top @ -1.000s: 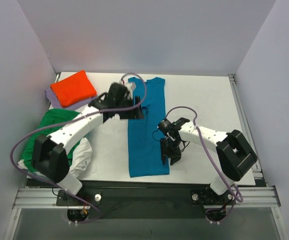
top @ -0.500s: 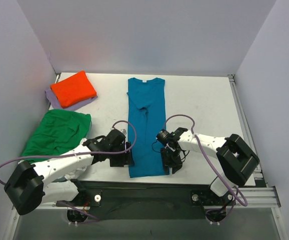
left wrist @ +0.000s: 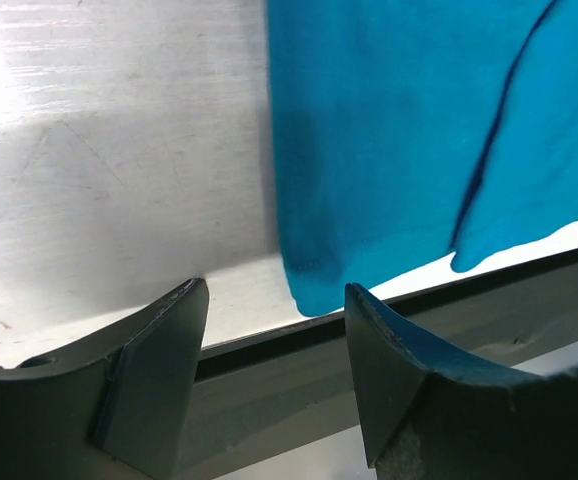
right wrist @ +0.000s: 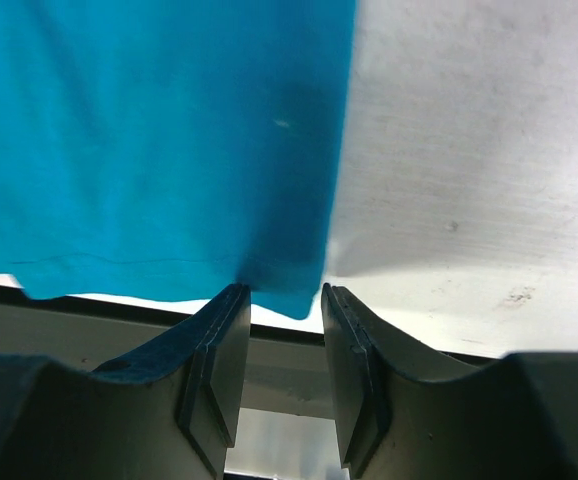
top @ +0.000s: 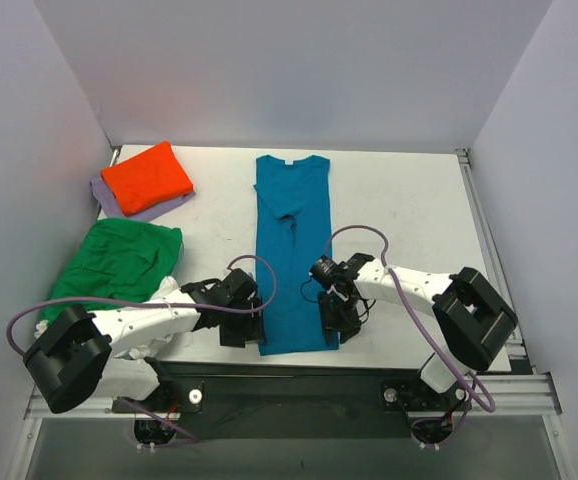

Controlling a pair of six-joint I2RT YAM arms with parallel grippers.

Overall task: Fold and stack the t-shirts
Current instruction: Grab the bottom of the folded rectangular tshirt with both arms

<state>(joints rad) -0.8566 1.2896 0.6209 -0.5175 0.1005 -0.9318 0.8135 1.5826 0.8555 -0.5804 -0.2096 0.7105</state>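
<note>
The teal-blue t-shirt (top: 291, 250) lies folded into a long strip down the middle of the table, collar far, hem near. My left gripper (top: 251, 328) is open just left of the hem's near left corner (left wrist: 314, 290), above the table edge. My right gripper (top: 332, 322) is open at the hem's near right corner (right wrist: 289, 290), its fingers on either side of the corner with a gap showing. The orange t-shirt (top: 147, 176) lies folded on the lavender one (top: 109, 198) at the far left. The green t-shirt (top: 114, 262) lies crumpled at the left over the white one (top: 164, 290).
The table's near edge with its dark rail (left wrist: 389, 320) runs right under both grippers. Grey walls enclose the table on three sides. Purple cables (top: 354, 235) loop over both arms.
My left arm swung from the shirt's far end down to the near left hem corner. My right gripper shifted slightly along the near right hem corner.
</note>
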